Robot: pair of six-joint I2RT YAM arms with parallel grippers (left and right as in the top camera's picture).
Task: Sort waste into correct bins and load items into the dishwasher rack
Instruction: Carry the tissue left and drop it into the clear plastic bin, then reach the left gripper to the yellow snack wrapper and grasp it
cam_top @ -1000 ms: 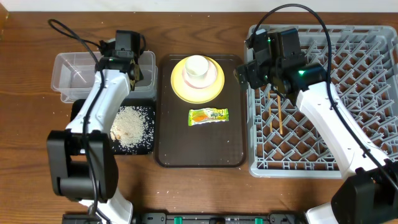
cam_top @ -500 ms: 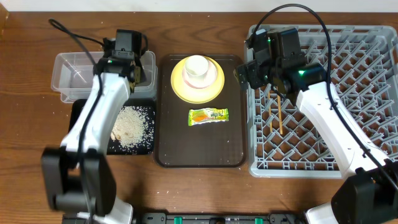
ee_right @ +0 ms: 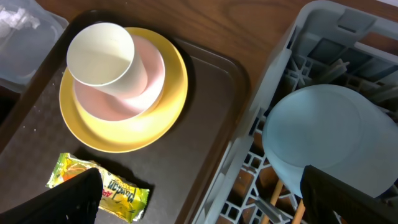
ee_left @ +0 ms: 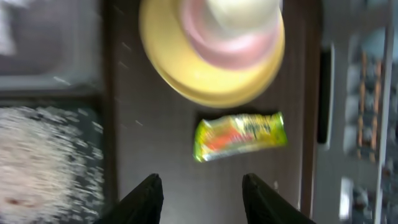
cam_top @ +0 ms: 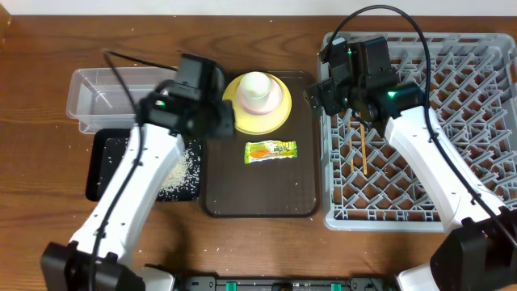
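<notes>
Snack wrapper [cam_top: 271, 151]: one, flat on brown tray [cam_top: 258, 190], just below yellow plate [cam_top: 275, 123]. Left gripper [ee_left: 202, 199] hanging over tray's left edge, pointing down, fingers [ee_left: 148, 198] partly open, holding nothing, wrapper just ahead. Right gripper [ee_right: 208, 196] poised over left rim of dishwasher rack [cam_top: 468, 73], fingers spread wide, empty.

Counted:
- one plate, one pale bowl [ee_right: 146, 87] on it, one cup [ee_right: 102, 53] in that bowl
- one light blue bowl [ee_right: 323, 134] upturned in rack, two chopsticks [cam_top: 364, 149] beside it
- one rice heap [ee_left: 37, 155] on black tray [cam_top: 105, 170]
- one clear tub [cam_top: 97, 93]
</notes>
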